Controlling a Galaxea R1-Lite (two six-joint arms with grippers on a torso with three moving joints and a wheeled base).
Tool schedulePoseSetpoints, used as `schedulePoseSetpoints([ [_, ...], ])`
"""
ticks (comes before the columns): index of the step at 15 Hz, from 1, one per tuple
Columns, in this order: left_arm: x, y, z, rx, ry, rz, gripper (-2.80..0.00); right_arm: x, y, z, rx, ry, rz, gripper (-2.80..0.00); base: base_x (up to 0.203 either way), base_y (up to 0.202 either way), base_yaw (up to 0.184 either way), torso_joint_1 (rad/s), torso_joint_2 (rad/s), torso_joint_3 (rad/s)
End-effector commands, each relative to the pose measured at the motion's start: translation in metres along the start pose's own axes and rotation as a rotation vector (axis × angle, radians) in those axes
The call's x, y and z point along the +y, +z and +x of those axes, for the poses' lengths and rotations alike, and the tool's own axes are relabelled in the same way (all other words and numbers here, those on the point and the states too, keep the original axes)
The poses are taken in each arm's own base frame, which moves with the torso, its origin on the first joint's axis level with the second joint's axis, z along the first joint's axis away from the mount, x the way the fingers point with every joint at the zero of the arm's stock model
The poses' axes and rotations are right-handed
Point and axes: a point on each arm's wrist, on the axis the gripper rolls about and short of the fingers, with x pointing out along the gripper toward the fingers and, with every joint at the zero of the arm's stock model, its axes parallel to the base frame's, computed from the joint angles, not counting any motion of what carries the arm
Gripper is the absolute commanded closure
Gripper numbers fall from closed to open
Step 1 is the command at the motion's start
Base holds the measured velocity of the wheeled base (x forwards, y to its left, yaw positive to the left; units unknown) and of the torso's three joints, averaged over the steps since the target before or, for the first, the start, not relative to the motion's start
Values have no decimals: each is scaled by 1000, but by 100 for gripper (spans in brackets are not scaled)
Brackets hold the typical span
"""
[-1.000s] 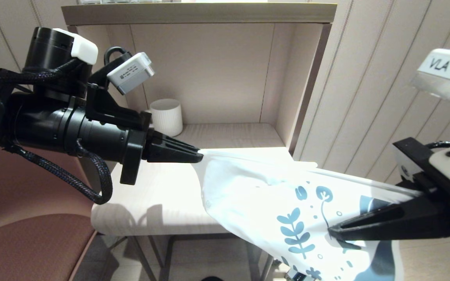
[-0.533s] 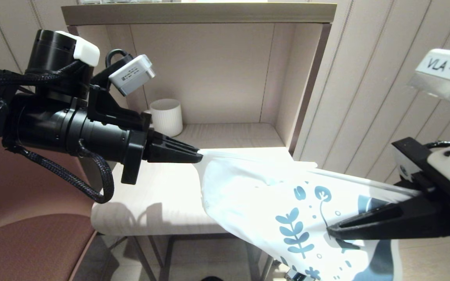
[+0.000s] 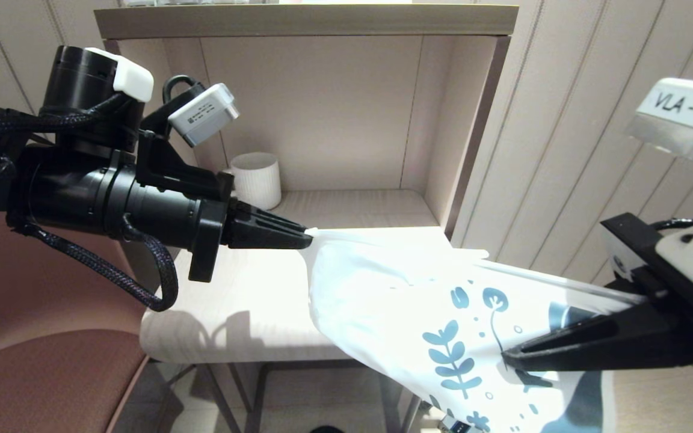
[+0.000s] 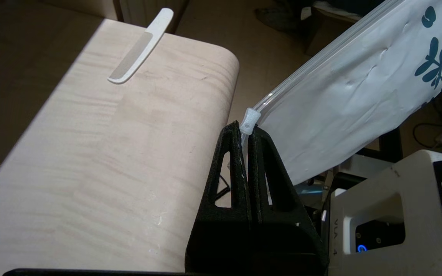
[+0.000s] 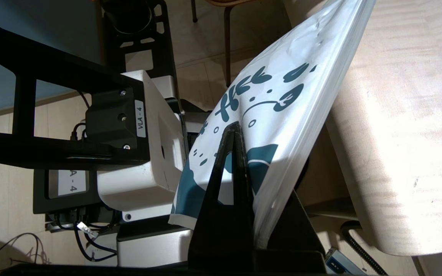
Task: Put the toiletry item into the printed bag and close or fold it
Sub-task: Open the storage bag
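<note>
White translucent plastic, the leaf-printed bag (image 3: pixel 418 313) is being held taut mid-frame, clamped between the left gripper (image 3: pixel 305 239) and right gripper (image 3: pixel 509 359), while the off-white comb (image 4: pixel 141 45), lying upper left on the tabletop, is judged yet to be bagged.

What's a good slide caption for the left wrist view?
Left gripper pinches the bag's zipper tab while the comb lies on the table.
</note>
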Motion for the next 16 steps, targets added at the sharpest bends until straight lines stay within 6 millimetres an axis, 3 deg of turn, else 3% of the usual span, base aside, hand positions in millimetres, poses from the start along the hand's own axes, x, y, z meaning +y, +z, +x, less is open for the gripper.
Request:
schedulePoseSetpoints([
  [1,0,-5,2,11,-9,-6,-83,0,0,1,3,6,0,0,0,0,0,0,0,0],
  [2,0,-7,3,5,-7,6,-280,0,0,1,3,6,-1,0,0,0,0,0,0,0],
  [12,-5,-8,0,-46,-87,24,-280,0,-1,1,5,7,2,0,0,0,0,0,0,0],
  [16,-6,-14,-25,-115,-172,-6,-280,0,1,0,-2,5,-3,0,0,0,0,0,0,0],
])
